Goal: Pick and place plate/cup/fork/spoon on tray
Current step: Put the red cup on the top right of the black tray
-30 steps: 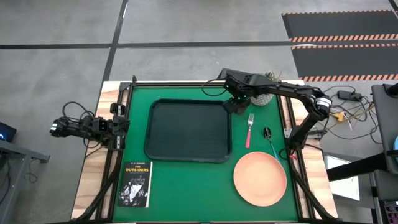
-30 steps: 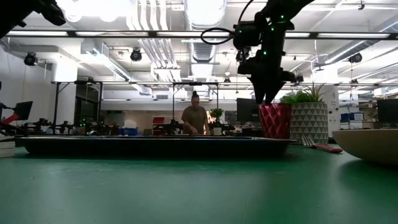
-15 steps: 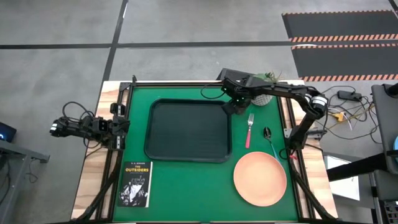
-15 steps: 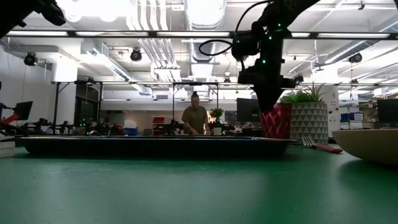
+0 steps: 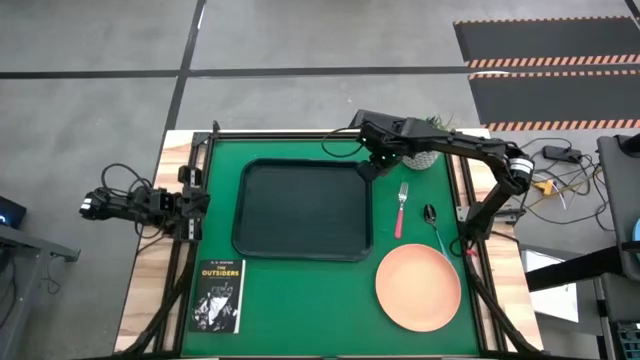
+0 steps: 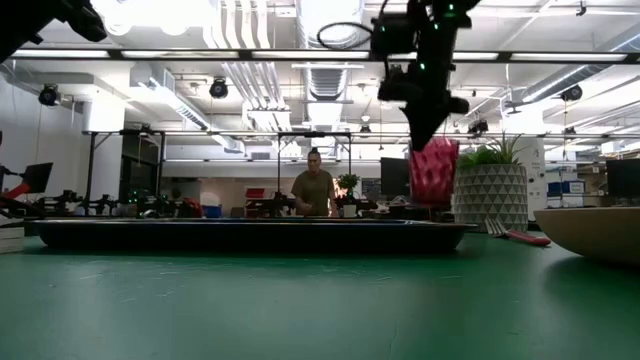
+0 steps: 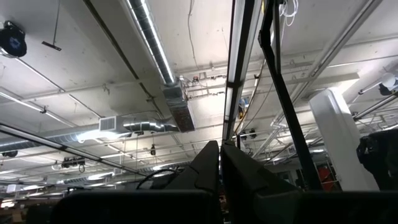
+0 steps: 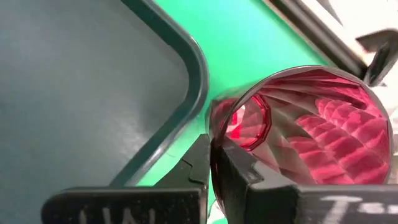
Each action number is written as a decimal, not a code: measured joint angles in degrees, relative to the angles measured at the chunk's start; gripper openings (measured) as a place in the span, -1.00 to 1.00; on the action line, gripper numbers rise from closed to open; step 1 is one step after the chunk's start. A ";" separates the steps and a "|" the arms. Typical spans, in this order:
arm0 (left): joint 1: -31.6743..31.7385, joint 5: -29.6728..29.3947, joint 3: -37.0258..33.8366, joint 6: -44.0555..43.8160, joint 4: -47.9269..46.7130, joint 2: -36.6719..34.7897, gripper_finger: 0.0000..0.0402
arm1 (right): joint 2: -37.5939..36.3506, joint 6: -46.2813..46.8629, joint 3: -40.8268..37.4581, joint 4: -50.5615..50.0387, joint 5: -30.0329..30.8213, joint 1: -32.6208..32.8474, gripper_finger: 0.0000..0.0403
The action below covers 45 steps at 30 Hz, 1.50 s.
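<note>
My right gripper [image 5: 371,168] hangs by the tray's far right corner, shut on the dark red cup [image 6: 433,172], which is off the table. The dark tray [image 5: 300,245] lies mid-table. To its right the pink-handled fork [image 5: 400,210] and the blue-handled spoon [image 5: 434,226] lie flat on the green mat. The salmon plate [image 5: 418,287] rests flat at the near right. My left gripper [image 7: 219,168] is shut on nothing, parked above the table's left edge [image 5: 140,203]. My right gripper pinches the cup's wall at the rim [image 8: 214,146], with one finger [image 8: 239,177] inside the cup and the other [image 8: 200,163] outside. The fingers come from above, pointing down. The cup hangs below them, tilted and clear of the table, beside the tray's corner [image 8: 196,68].
A white patterned pot with a green plant [image 6: 490,197] stands at the far right, close behind the cup. A black book [image 5: 217,295] lies at the near left. A person [image 6: 313,190] stands in the room beyond the table.
My right gripper has come down over the cup, shut on its rim and risen again. The cup, which stood upright on the table, now hangs tilted and clear of it, shifted slightly toward the tray.
</note>
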 joint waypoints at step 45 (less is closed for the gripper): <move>-0.04 0.07 0.00 -0.09 0.23 0.09 -1.00 | 25.97 -15.65 24.67 -1.48 -1.47 10.32 -0.90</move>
